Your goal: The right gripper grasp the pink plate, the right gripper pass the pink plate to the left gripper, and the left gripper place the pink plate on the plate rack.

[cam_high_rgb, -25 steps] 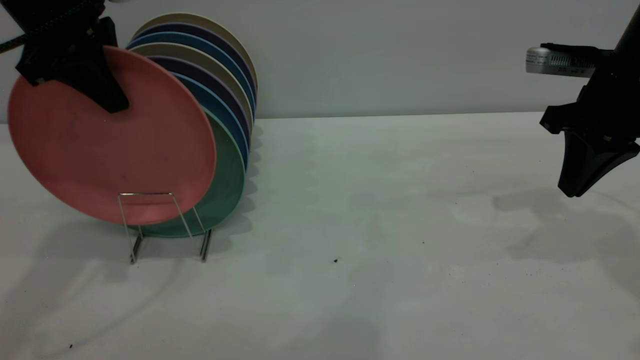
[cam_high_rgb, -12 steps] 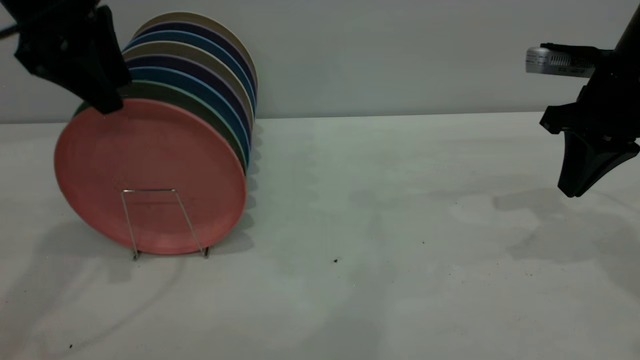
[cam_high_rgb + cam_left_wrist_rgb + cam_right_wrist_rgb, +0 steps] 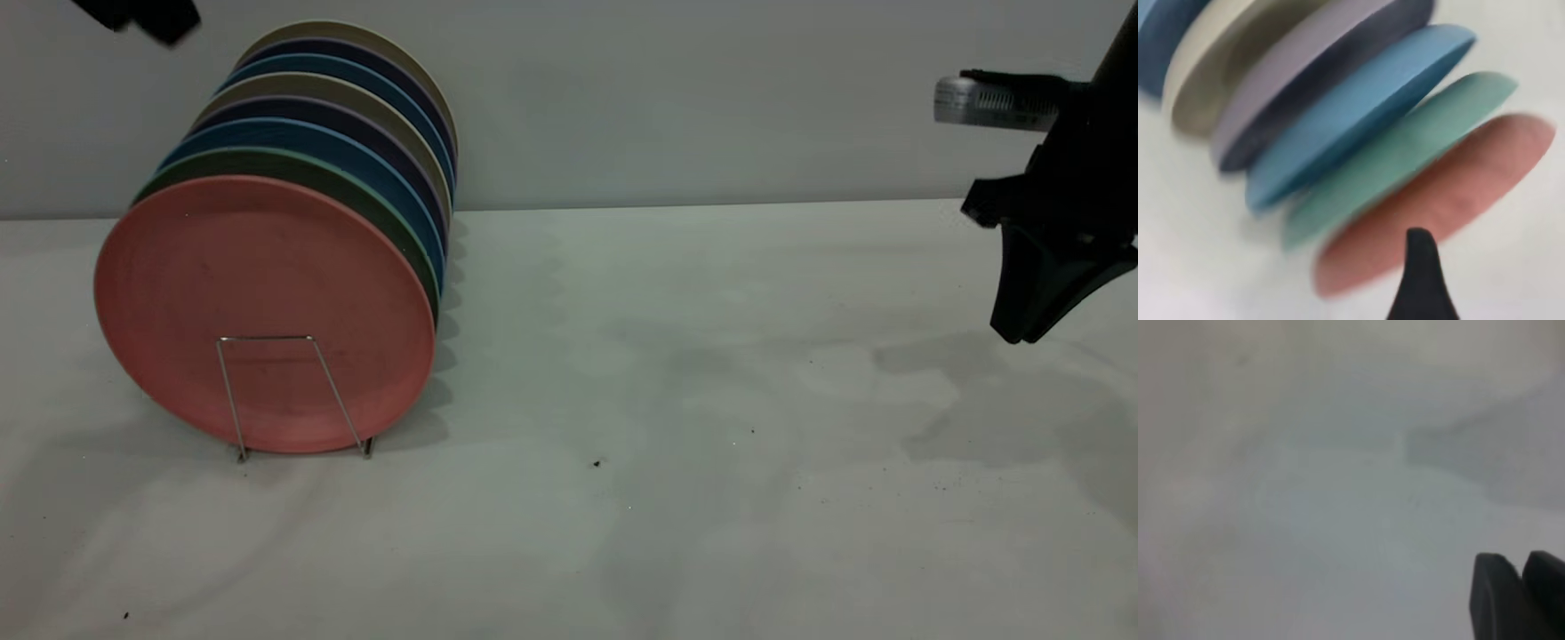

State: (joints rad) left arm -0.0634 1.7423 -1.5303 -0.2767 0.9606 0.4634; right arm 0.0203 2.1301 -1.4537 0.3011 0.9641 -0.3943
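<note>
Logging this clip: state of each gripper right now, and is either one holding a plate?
Left gripper: high above the plate rack, holding nothing; wide open.
Right gripper: shut, empty, at the table's right side.

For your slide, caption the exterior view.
Pink plate stands in the plate rack; left gripper above it, right gripper far right.

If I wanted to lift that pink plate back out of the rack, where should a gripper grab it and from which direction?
Best guess: pinch the top rim of the pink plate, coming straight down from above. It stands on edge at the front of the plate rack, leaning back on the teal-green plate, so only its upper edge is free; the wire loop crosses its lower face.
</note>
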